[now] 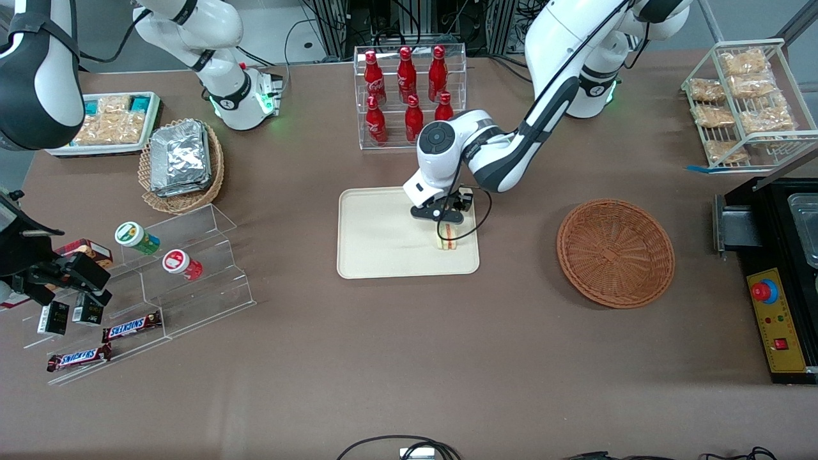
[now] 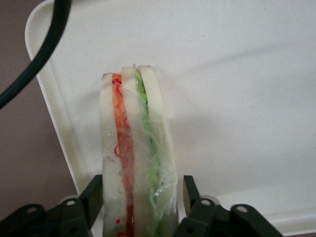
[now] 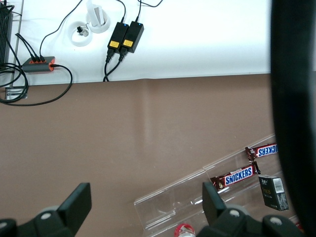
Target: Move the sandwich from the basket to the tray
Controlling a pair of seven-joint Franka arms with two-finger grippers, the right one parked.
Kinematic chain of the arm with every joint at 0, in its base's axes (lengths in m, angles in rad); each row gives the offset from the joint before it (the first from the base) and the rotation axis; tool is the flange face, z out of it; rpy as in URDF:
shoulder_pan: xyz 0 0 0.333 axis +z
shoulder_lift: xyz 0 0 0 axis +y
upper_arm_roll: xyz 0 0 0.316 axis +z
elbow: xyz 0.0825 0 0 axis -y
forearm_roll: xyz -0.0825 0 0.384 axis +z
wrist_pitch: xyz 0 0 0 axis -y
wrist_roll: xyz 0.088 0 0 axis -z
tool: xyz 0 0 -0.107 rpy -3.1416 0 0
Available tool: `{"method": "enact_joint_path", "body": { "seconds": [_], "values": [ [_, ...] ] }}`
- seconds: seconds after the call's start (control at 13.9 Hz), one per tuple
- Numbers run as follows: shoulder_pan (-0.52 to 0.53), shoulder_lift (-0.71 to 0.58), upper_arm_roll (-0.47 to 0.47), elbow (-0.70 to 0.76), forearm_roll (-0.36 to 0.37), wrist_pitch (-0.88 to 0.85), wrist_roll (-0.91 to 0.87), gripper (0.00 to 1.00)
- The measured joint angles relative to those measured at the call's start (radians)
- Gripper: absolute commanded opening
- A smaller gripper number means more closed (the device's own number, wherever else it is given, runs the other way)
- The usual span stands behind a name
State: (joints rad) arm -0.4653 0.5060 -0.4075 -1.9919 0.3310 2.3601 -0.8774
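The sandwich (image 1: 448, 237) (image 2: 133, 148), a wrapped wedge with orange and green filling, stands on edge on the cream tray (image 1: 383, 255) (image 2: 237, 74), close to the tray's rim toward the working arm's end. My left gripper (image 1: 449, 223) (image 2: 143, 190) is directly above it, its fingers straddling the wedge. One finger (image 2: 95, 195) lies against the bread; the other finger (image 2: 190, 190) stands a small gap off the wrap, so the gripper is open. The reddish-brown basket (image 1: 615, 252) sits beside the tray toward the working arm's end, with nothing in it.
A clear rack of red bottles (image 1: 409, 96) stands farther from the camera than the tray. A tan basket of foil packets (image 1: 182, 166) and acrylic steps (image 1: 185, 275) with snacks lie toward the parked arm's end. A wire rack (image 1: 744, 105) and a black control box (image 1: 776, 319) occupy the working arm's end.
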Motion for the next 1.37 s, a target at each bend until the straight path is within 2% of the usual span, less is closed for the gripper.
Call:
{"method": "enact_joint_path", "body": {
  "seconds": [0.14, 0.36, 0.65, 0.94, 1.37],
  "values": [
    [0.001, 0.0, 0.001, 0.014, 0.0, 0.0, -0.006, 0.91],
    [0.015, -0.001, 0.009, 0.071, -0.002, -0.026, -0.017, 0.98],
    [0.072, -0.003, 0.014, 0.207, -0.045, -0.149, -0.018, 0.99],
    [0.12, -0.004, 0.024, 0.293, -0.056, -0.221, -0.055, 0.99],
    [0.121, -0.048, 0.166, 0.355, -0.055, -0.341, -0.073, 0.99]
  ]
}}
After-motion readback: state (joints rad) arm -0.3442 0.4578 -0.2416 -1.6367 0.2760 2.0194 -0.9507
